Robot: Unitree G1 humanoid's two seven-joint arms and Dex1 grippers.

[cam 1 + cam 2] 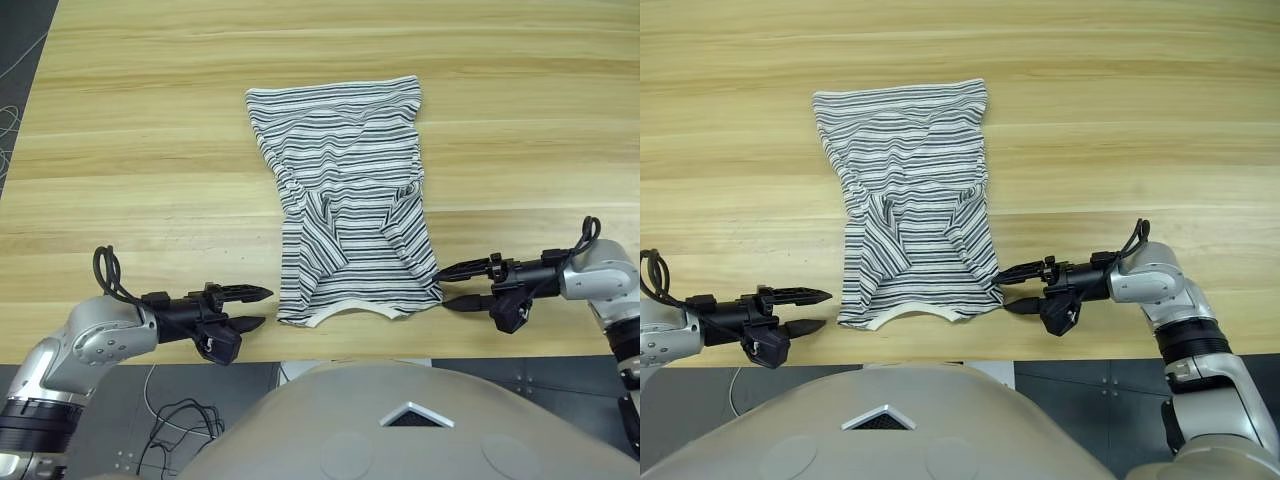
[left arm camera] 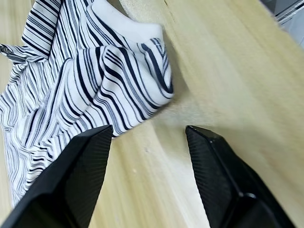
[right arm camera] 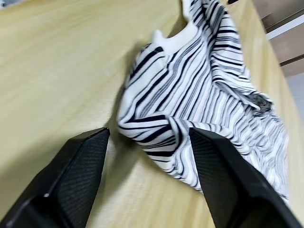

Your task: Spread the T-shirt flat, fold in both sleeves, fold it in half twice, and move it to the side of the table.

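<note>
A black-and-white striped T-shirt [image 1: 345, 200] lies on the wooden table [image 1: 130, 130], both sleeves folded in over its middle, white collar at the near edge. My left gripper [image 1: 261, 308] is open, just left of the shirt's near left corner [image 2: 156, 76], not touching it. My right gripper [image 1: 450, 286] is open at the shirt's near right corner [image 3: 142, 126], its fingertips close beside the cloth. Nothing is held by either one.
Bare wood stretches to the left, right and far side of the shirt. The table's near edge [image 1: 120, 358] runs just below both grippers. Cables [image 1: 170, 415] hang on the floor below it.
</note>
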